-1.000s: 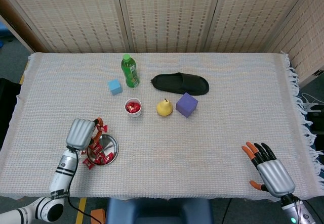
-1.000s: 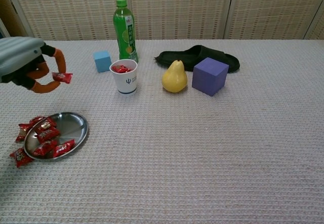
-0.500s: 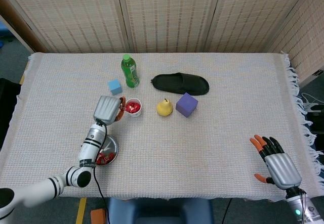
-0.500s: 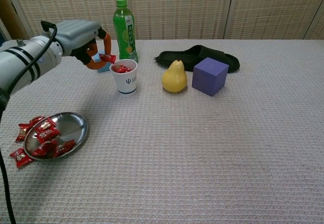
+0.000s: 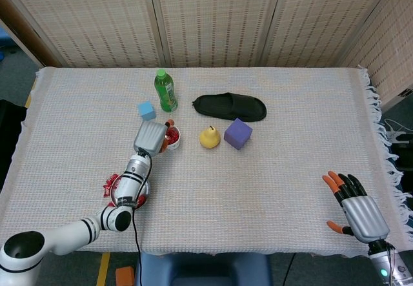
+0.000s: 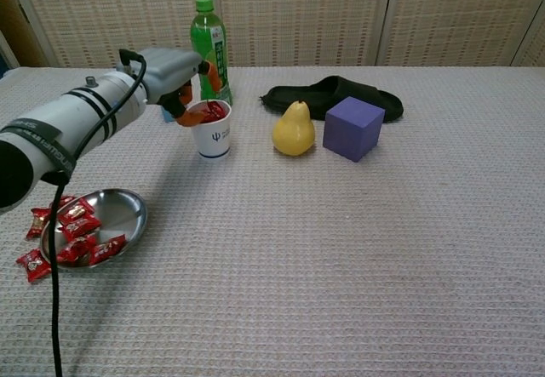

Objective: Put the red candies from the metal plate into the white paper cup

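— Red candies (image 6: 72,234) are left on the metal plate (image 6: 126,211), near the front-left table edge; the left hand (image 6: 189,83) is held over the white paper cup (image 6: 211,130), fingers seemingly pinched on one candy; release is called for.

— The right hand (image 5: 357,206) lies spread and empty by the right edge; open cloth is offered between cup and plate; bottle (image 6: 209,49) and pear (image 6: 294,128) stand close.

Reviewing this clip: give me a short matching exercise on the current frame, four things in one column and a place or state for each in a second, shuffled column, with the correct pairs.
Things
1. left hand
2. right hand
3. metal plate
4. pear

Places or states
A. between the white paper cup and the purple cube
B. at the cup's rim
C. near the table's front-left edge, red candies in and beside it
D. fingers spread, holding nothing, at the front-right corner

Pairs: 1-B, 2-D, 3-C, 4-A
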`<move>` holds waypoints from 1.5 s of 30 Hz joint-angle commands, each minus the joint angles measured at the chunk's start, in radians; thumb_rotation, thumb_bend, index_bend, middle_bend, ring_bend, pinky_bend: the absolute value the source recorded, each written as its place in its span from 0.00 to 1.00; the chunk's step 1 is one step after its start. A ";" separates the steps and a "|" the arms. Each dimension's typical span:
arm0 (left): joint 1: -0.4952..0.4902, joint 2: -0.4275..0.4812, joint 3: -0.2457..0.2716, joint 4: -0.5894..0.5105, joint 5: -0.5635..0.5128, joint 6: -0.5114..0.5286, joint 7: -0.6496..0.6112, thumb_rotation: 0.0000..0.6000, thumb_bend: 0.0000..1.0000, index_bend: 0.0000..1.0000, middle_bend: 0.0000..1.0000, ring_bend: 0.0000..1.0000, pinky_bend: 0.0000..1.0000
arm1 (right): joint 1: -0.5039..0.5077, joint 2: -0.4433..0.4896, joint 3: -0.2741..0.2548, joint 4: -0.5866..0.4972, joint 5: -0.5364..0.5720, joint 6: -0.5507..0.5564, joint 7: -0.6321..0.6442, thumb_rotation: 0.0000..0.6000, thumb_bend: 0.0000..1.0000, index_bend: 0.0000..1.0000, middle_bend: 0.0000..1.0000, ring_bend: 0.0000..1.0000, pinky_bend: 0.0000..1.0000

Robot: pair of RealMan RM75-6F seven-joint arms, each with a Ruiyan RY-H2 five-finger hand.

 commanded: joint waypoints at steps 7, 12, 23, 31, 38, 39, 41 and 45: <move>0.109 0.143 0.105 -0.275 0.082 0.116 -0.021 1.00 0.39 0.12 0.95 0.98 1.00 | -0.010 -0.001 -0.013 0.005 -0.041 0.032 0.012 1.00 0.05 0.00 0.00 0.00 0.00; 0.248 0.271 0.273 -0.500 0.179 0.204 -0.045 1.00 0.38 0.21 0.95 0.98 1.00 | -0.018 -0.002 -0.024 0.007 -0.077 0.057 0.016 1.00 0.05 0.00 0.00 0.00 0.00; 0.531 0.356 0.552 -0.509 0.430 0.433 -0.249 1.00 0.37 0.29 0.95 0.98 1.00 | -0.013 -0.002 -0.041 0.018 -0.116 0.058 0.034 1.00 0.05 0.00 0.00 0.00 0.00; 0.612 0.299 0.552 -0.383 0.474 0.498 -0.222 1.00 0.37 0.30 0.95 0.98 1.00 | -0.008 0.001 -0.050 0.016 -0.128 0.047 0.033 1.00 0.05 0.00 0.00 0.00 0.00; 0.671 0.234 0.529 -0.258 0.475 0.525 -0.251 1.00 0.36 0.31 0.95 0.98 1.00 | -0.016 0.001 -0.057 0.017 -0.142 0.064 0.032 1.00 0.05 0.00 0.00 0.00 0.00; 0.677 0.233 0.528 -0.253 0.471 0.517 -0.258 1.00 0.35 0.30 0.96 0.98 1.00 | -0.016 0.001 -0.058 0.017 -0.144 0.065 0.038 1.00 0.05 0.00 0.00 0.00 0.00; 0.682 0.231 0.523 -0.242 0.466 0.505 -0.260 1.00 0.35 0.30 0.96 0.98 1.00 | -0.014 0.003 -0.062 0.017 -0.152 0.066 0.053 1.00 0.05 0.00 0.00 0.00 0.00; 0.684 0.231 0.513 -0.237 0.458 0.468 -0.289 1.00 0.35 0.28 0.99 1.00 1.00 | -0.026 -0.007 -0.049 0.025 -0.142 0.090 0.022 1.00 0.05 0.00 0.00 0.00 0.00</move>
